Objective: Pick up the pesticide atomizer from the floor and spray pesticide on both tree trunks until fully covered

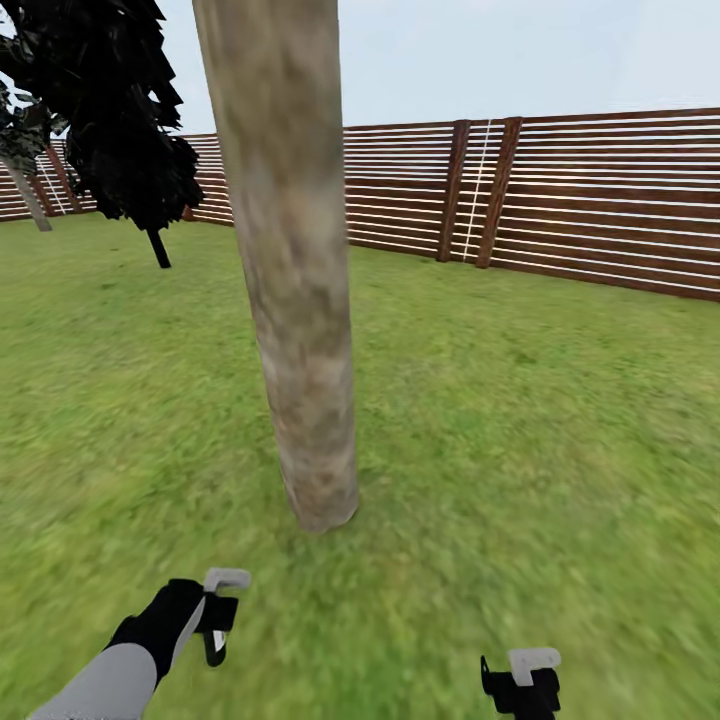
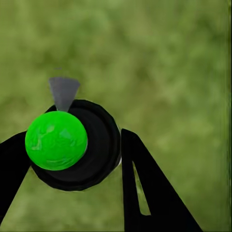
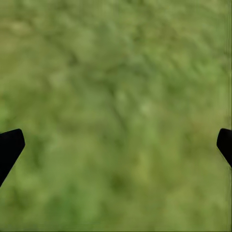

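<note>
Head view puts us squarely before one tree trunk, a thick mottled grey-brown column rising from the lawn with a slight lean, near enough that its foot stands just ahead of both arms; we judge we are parked this close so the spray can reach the bark without being lost on the grass. The left end effector hangs low on our left, its arm reaching forward toward the foot of the trunk. In the left wrist view, the left end effector's fingers stand on either side of the pesticide atomizer, a black round body with a bright green ball on it and a small grey cone pointing away from the camera, so we take the atomizer as held in that end effector, off the grass rather than lying on it. The cone looks like the nozzle, though from this angle we cannot tell whether it is aimed at the bark or at the ground. The right end effector sits low at our right, and its wrist view shows its fingertips far apart at the edges with nothing between them, just blurred grass, so it is wide and empty, kept aside as the spare hand. A dark slim tree and the brown slatted fence stand well behind. We see no sign of coating on the trunk, so the spraying here seems not yet done.
</note>
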